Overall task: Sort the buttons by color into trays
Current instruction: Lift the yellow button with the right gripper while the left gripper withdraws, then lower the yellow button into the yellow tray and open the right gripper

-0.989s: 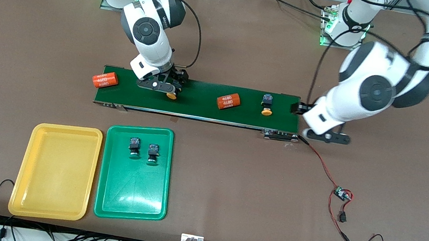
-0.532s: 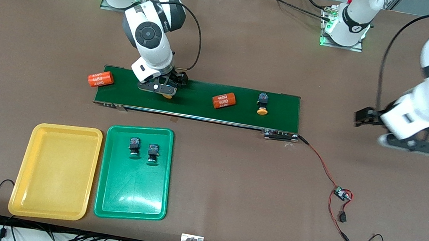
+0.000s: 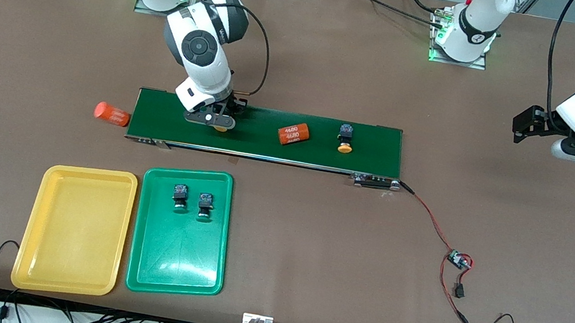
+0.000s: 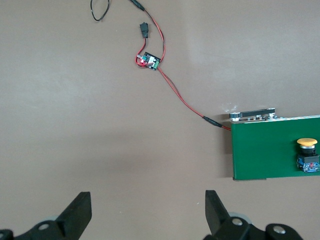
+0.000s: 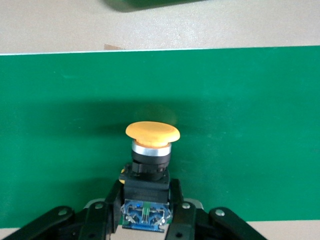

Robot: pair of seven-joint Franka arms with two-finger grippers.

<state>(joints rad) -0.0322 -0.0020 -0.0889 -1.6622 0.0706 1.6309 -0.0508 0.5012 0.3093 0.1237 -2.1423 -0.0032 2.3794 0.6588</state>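
1. The yellow tray (image 3: 75, 229) sits closest to the front camera, with the green tray (image 3: 176, 259) just beside it.
2. Two green buttons (image 3: 179, 196) lie side by side in the green tray.
3. Farther back is the long green belt (image 3: 375, 146). On it are an orange can (image 3: 293, 134) and a yellow button (image 3: 345, 138).
4. The right gripper (image 5: 145, 212) is down on the belt, squeezed tight on another yellow button (image 5: 149, 165).
5. A second orange can (image 3: 111, 113) lies on the table just off the belt's end.
6. The left gripper (image 4: 147, 212) waits wide open with nothing in it, over the bare table at the left arm's end.
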